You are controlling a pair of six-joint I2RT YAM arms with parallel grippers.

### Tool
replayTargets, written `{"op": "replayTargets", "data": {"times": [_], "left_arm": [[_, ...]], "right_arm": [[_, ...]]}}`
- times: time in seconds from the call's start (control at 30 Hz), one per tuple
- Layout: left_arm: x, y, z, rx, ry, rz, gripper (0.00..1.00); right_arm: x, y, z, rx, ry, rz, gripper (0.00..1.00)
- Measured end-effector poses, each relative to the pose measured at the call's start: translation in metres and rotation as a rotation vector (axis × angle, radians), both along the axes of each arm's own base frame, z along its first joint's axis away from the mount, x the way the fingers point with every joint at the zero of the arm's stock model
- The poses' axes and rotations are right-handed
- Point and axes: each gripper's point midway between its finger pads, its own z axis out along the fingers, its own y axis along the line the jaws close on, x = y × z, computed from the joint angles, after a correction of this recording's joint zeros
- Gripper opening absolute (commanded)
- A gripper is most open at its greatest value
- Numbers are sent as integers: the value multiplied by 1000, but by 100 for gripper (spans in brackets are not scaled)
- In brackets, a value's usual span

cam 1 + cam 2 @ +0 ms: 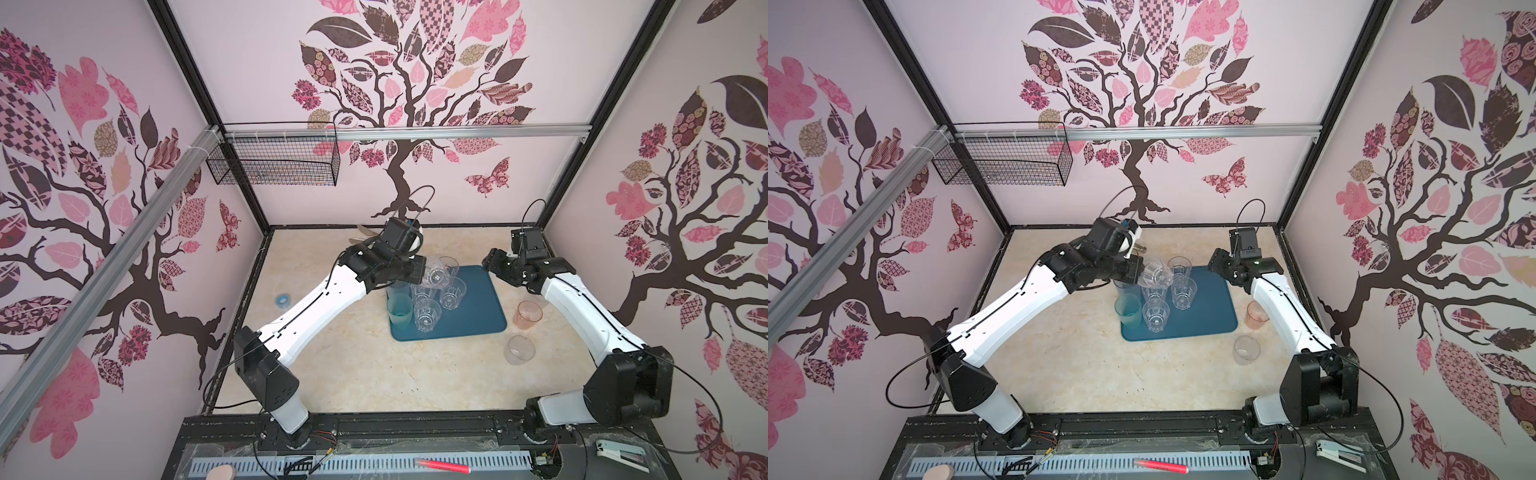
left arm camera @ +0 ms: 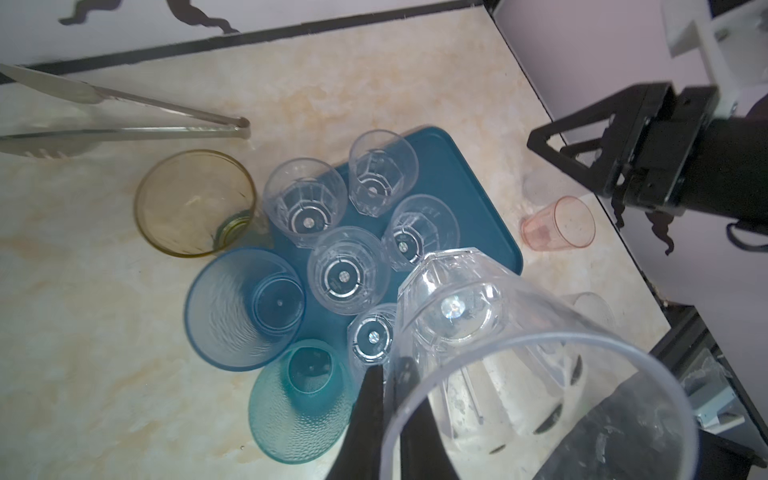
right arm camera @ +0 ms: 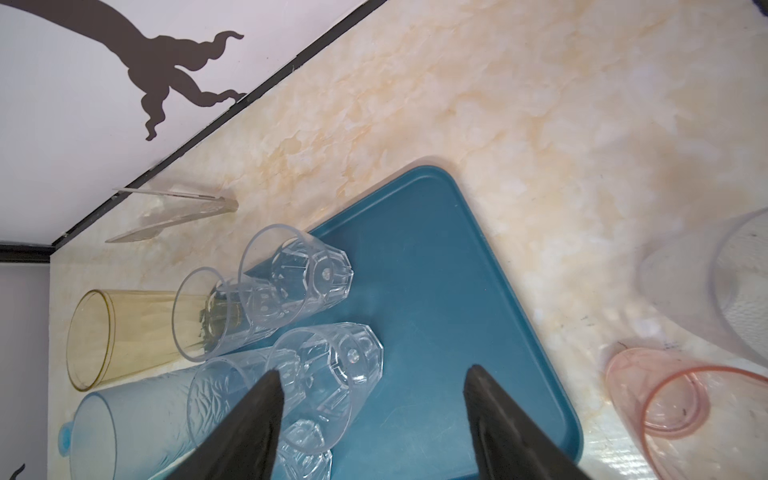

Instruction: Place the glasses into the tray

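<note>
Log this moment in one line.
left gripper: shut on clear glass, tilted over tray | right gripper: open, empty | pink glass: off tray

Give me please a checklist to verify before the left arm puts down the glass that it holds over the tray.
1. Grip: the left pincer is shut on the wall of the held faceted glass: ok.
2. Glass upright: not ok; it is tilted above the standing glasses.
3. Free place on the tray: ok; its right half is bare.
4. Way free: cannot tell; the right pincer hangs open and empty near that bare half.
5. All glasses in: not ok; the pink glass and a plain clear glass stand on the table, right of the tray.
</note>
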Motion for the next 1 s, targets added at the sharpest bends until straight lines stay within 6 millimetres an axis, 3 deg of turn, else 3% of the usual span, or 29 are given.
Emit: {"op": "replayTargets", "data": {"times": [0.2, 0.47, 0.63, 0.87, 1.0], "left_arm": [[-27, -42, -36, 41, 63, -113, 0], [-47, -72, -86, 125, 83, -197, 0], [-43, -82, -123, 189, 81, -208, 0], [-34, -81, -173, 317, 86, -196, 0], [-25, -88, -169, 323, 55, -196, 0]], "right_arm": [[-2, -8, -3, 4, -1, -26, 72], [-3, -9, -6, 4, 6, -28, 72], [-3, -9, -6, 2, 7, -29, 72], [-3, -9, -6, 3, 7, -29, 71], [-2, -8, -6, 5, 3, -27, 71]]}}
